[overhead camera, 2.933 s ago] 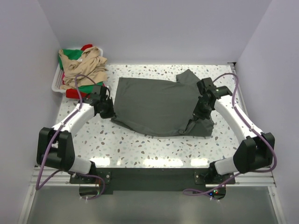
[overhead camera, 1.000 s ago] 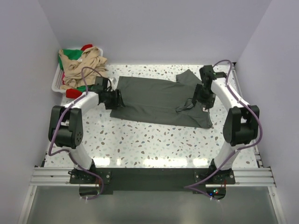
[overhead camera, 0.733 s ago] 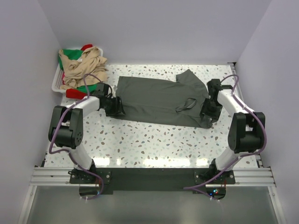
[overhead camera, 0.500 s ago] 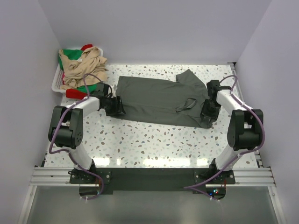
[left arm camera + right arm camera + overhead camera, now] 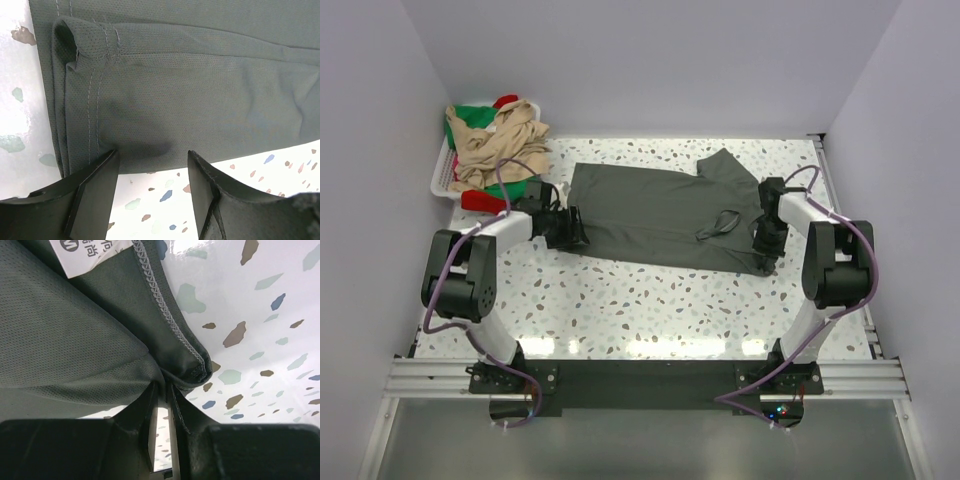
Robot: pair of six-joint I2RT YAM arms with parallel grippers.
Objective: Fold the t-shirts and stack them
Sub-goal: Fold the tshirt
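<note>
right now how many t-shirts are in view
4: a large dark grey cloth t-shirt spread on the speckled table; a beige t-shirt, a green t-shirt and a red t-shirt heaped in the white plastic basket, far left. More may be buried there.

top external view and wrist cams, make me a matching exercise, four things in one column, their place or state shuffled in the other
1 dark grey cloth t-shirt
2 white plastic basket
3 left gripper
4 right gripper

A pinched shut on the shirt's edge
B spread on the speckled table
C far left corner, holding beige, green and red clothes
D open at the shirt's edge

Pairs: 1-B, 2-C, 3-D, 4-A
</note>
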